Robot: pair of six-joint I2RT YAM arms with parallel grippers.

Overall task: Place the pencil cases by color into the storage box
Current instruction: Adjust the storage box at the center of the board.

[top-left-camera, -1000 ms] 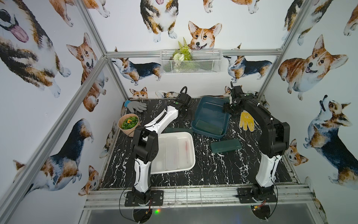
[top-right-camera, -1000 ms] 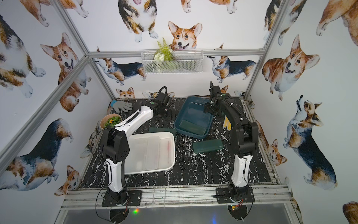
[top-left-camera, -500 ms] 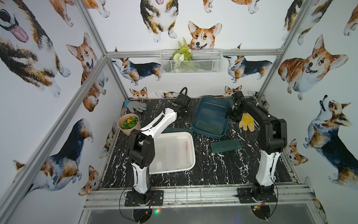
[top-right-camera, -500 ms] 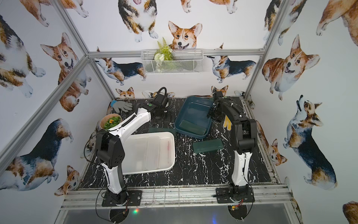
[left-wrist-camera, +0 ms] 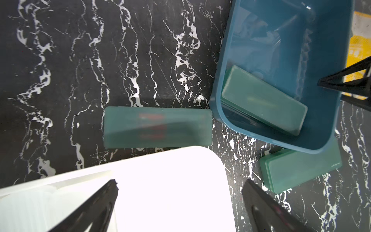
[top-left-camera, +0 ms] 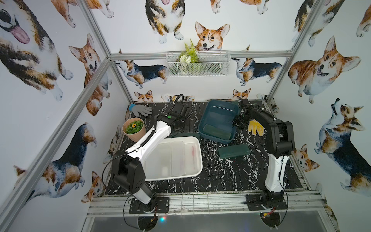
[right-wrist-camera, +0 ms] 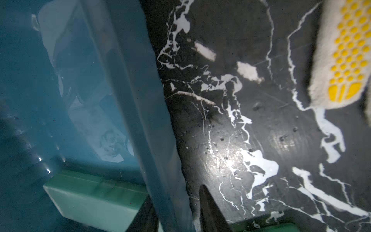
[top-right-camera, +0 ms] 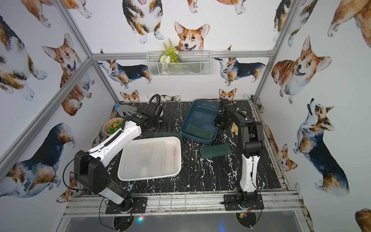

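Right wrist view. Logger: your right claw is closing on the right wall of the blue storage box, one finger inside and one outside over the bench. It grips nothing yet.

Checker: Agreed. Where do your green cases stand?

Logger: The stacked green cases lie inside the blue storage box against its near wall, just beside the inner finger. A loose green case lies flat on the bench, just near of that box and outside it. The far green case lies flat just far of the white storage box. Its right end is at the blue box's corner; I cannot tell whether they touch.

Checker: And the frosted white cases?

Logger: They lie side by side in the white storage box, which sits near and left of the blue one.

Checker: Your left claw?

Logger: It is spread wide and holds nothing. It hangs above the far right corner of the white storage box, with the far green case just beyond its fingertips.

Checker: Bystanders, for your record?

Logger: The yellow glove lies on the bench just right of the right claw. The grey glove is at the far left, with the potted plant near of it.
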